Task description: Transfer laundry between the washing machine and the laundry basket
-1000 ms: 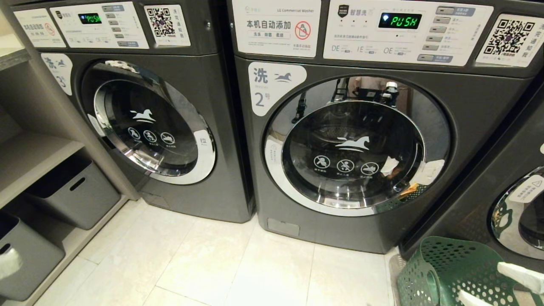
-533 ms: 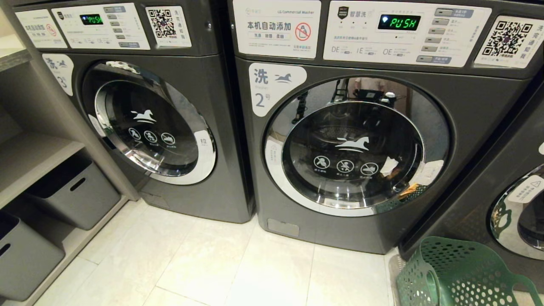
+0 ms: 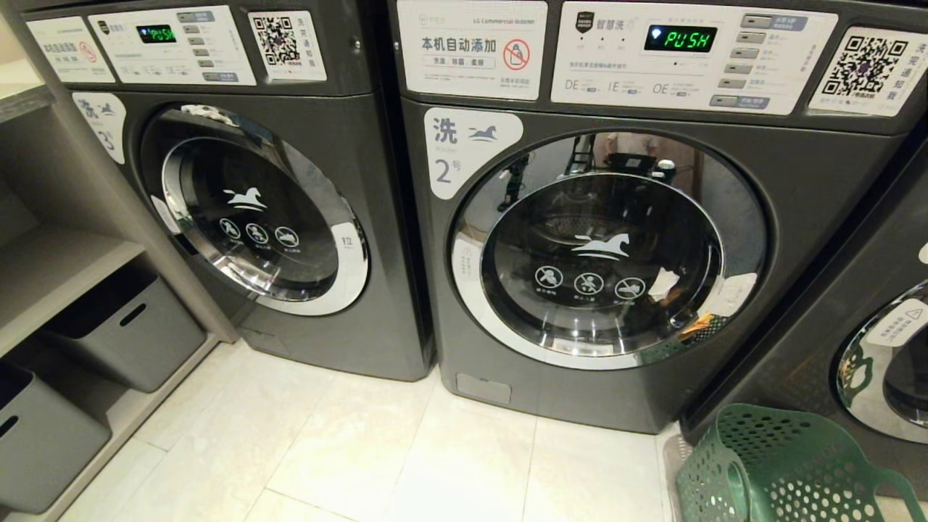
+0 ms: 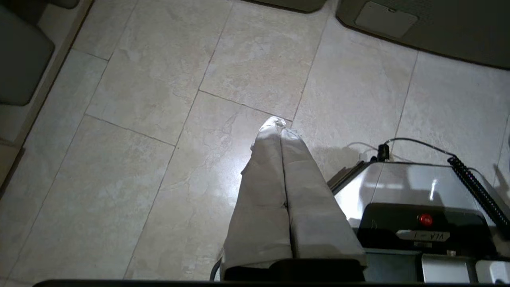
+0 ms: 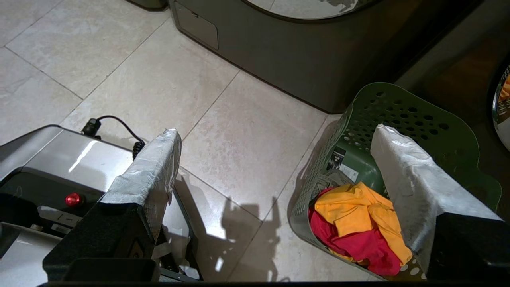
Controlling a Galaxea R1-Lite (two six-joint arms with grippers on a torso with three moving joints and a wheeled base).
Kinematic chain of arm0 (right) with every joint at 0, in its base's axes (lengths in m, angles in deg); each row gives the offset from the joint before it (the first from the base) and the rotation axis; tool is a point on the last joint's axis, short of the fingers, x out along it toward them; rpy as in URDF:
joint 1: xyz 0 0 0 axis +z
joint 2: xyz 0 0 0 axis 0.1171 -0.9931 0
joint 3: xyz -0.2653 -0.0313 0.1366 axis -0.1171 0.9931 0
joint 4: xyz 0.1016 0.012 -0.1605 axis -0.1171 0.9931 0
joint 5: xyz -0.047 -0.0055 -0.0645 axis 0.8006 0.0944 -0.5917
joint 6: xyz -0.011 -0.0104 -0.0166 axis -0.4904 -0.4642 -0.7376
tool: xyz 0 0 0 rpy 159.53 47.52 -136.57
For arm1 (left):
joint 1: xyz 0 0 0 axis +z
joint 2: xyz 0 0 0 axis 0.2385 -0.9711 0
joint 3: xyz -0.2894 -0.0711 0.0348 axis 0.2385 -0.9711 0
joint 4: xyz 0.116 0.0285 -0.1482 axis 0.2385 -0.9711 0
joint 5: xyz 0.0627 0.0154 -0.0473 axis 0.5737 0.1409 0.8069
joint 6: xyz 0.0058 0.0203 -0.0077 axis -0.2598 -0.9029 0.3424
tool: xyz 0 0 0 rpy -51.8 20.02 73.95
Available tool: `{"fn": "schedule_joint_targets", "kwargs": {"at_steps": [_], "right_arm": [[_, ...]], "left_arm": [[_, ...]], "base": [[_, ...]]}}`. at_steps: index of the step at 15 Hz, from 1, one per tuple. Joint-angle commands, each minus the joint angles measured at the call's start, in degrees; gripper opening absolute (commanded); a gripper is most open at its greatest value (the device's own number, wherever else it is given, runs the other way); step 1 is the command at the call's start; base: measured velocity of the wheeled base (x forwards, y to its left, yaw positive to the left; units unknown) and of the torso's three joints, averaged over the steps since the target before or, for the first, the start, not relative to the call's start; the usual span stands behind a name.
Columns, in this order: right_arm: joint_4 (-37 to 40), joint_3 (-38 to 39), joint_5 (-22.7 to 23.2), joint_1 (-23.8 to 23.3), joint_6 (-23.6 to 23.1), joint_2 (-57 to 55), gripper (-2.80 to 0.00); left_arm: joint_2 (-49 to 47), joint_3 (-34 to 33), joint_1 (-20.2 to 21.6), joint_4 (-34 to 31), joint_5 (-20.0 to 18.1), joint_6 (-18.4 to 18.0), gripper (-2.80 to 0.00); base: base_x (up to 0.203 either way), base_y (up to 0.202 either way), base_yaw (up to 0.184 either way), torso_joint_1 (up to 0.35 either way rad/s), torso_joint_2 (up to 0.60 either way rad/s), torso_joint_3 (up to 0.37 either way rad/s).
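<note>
The washing machine marked "2" fills the middle of the head view, its round chrome-rimmed door closed. The green laundry basket stands on the floor at its lower right. In the right wrist view the basket holds laundry: a yellow-orange garment on a magenta-red one, with a bit of dull grey-green cloth beside them. My right gripper is open and empty, one finger over the basket, the other over the floor. My left gripper is shut and empty above bare tiles. Neither gripper shows in the head view.
A like machine marked "3" stands to the left and another to the right. Grey storage bins sit under a shelf at far left. My own base with a coiled cable lies under both grippers.
A second ago my right gripper's white fingers showed over the basket and the left one at the head view's lower left edge. Both have drawn back out of that view.
</note>
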Motion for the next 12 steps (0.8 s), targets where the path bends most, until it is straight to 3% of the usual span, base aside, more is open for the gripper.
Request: {"fn": "schedule_joint_targets", "kwargs": {"at_steps": [1,3,6,8,9,12], "right_arm": [[0.1,0.0,-0.1,0.2,0.3,-0.1,0.0],[0.1,0.0,-0.1,0.2,0.3,-0.1,0.0],[0.2,0.0,-0.1,0.3,0.2,-0.1,0.0],[0.2,0.0,-0.1,0.3,0.2,-0.2,0.0],[0.2,0.0,-0.1,0.6,0.3,-0.2,0.0],[0.0,0.1,0.0,2.3,1.5,-0.1,0.0]], "left_arm": [[4.6,-4.6,2.7,0.3,-5.3,-3.0,-2.8],[5.3,-6.1,7.1,0.4,-6.6,-6.3,-2.8],[5.7,-7.7,19.5,0.2,-8.0,-10.0,-2.8],[6.4,-9.9,25.9,1.2,-12.1,-12.7,-2.8],[6.6,-11.9,26.1,5.6,-16.9,-13.5,-2.8],[6.7,-21.0,26.0,31.5,-31.8,-15.6,-2.8]], "base": [[0.0,0.0,0.0,0.0,0.0,0.0],[0.0,0.0,0.0,0.0,0.0,0.0],[0.0,0.0,0.0,0.0,0.0,0.0],[0.0,0.0,0.0,0.0,0.0,0.0],[0.0,0.0,0.0,0.0,0.0,0.0],[0.0,0.0,0.0,0.0,0.0,0.0]]}}
